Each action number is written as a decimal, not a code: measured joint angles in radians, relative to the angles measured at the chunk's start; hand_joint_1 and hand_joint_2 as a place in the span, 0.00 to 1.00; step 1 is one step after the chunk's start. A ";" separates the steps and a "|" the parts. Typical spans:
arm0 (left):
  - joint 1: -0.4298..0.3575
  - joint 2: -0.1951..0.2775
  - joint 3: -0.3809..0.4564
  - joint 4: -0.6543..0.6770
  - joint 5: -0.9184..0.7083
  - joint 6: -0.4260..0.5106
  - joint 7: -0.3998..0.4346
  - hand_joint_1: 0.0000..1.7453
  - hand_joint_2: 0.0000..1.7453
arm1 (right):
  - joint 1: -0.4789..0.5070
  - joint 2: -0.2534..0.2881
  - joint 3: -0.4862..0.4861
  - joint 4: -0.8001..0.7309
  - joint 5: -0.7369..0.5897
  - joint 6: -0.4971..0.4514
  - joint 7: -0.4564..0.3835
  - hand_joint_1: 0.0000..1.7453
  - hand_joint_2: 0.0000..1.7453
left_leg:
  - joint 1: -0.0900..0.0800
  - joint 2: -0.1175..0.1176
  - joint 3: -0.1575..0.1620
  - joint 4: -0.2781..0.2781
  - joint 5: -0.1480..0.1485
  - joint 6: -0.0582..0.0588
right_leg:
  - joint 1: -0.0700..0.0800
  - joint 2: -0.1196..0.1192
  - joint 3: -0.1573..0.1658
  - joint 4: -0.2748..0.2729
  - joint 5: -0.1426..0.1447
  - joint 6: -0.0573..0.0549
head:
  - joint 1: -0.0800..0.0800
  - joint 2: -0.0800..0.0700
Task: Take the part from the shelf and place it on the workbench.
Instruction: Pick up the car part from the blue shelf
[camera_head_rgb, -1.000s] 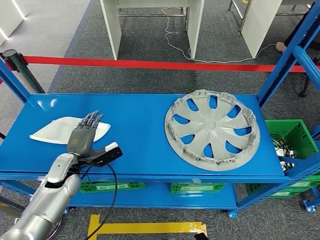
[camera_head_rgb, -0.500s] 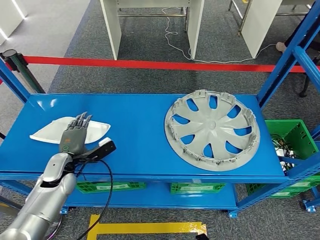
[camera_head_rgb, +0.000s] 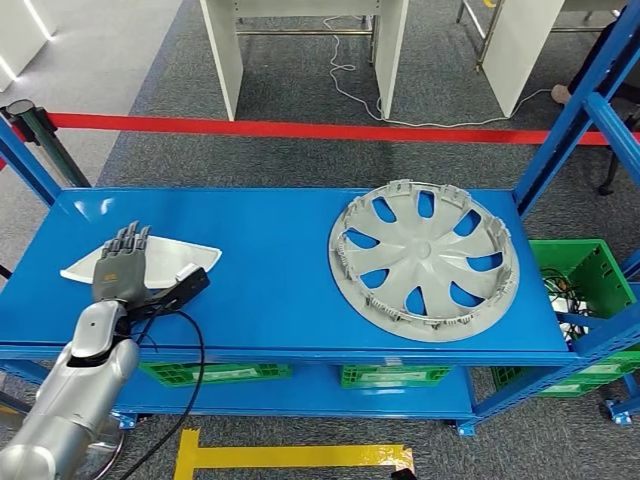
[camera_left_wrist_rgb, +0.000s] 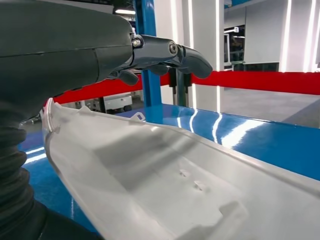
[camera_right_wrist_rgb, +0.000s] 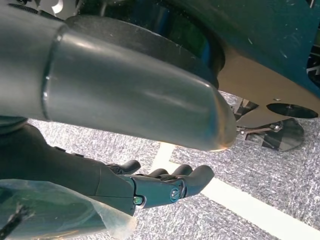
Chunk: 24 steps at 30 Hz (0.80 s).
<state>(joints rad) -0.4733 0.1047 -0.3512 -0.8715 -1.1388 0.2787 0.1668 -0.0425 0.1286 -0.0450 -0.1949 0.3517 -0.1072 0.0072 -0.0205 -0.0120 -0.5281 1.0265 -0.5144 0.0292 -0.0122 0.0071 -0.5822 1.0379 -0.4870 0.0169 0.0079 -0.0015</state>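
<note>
Left hand (camera_head_rgb: 121, 268) is spread, grasping nothing, over the white part (camera_head_rgb: 162, 258) near the shelf's (camera_head_rgb: 287, 270) left edge — a shallow grasp risks slippage.

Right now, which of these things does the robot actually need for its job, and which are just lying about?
For the job:
- white part on the blue shelf
- left hand, over the part

Lying about:
- grey wheel cover
- green crates
- red barrier tape

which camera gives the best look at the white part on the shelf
The head view: the white part shows nearly whole on the blue shelf, under the left hand. The left wrist view shows its surface close up.
</note>
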 joint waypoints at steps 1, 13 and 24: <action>0.000 0.000 0.002 0.002 -0.001 0.001 0.000 0.00 1.00 | 0.000 0.000 0.000 0.000 0.000 0.000 0.000 0.00 0.00 | 0.000 0.000 0.000 0.000 0.000 0.000 | 0.000 0.000 0.000 0.000 0.000 0.000 | 0.000 0.000; 0.014 0.000 0.019 0.014 -0.017 0.024 -0.012 1.00 1.00 | 0.000 0.000 -0.001 0.000 0.012 -0.007 -0.001 0.00 0.00 | 0.000 0.000 0.000 0.000 0.000 0.000 | 0.000 0.000 0.000 0.000 0.000 0.000 | 0.000 0.000; 0.030 -0.001 0.035 0.014 -0.014 0.061 -0.036 1.00 1.00 | 0.000 0.000 -0.006 0.000 0.016 -0.009 0.001 0.00 0.00 | 0.000 0.000 0.000 0.000 0.000 0.000 | 0.000 0.000 0.000 0.000 0.000 0.000 | 0.000 0.000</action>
<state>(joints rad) -0.4436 0.1038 -0.3158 -0.8572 -1.1523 0.3398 0.1310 -0.0425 0.1286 -0.0514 -0.1946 0.3680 -0.1163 0.0079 -0.0209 -0.0120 -0.5281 1.0265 -0.5144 0.0293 -0.0124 0.0072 -0.5820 1.0377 -0.4868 0.0171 0.0080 -0.0015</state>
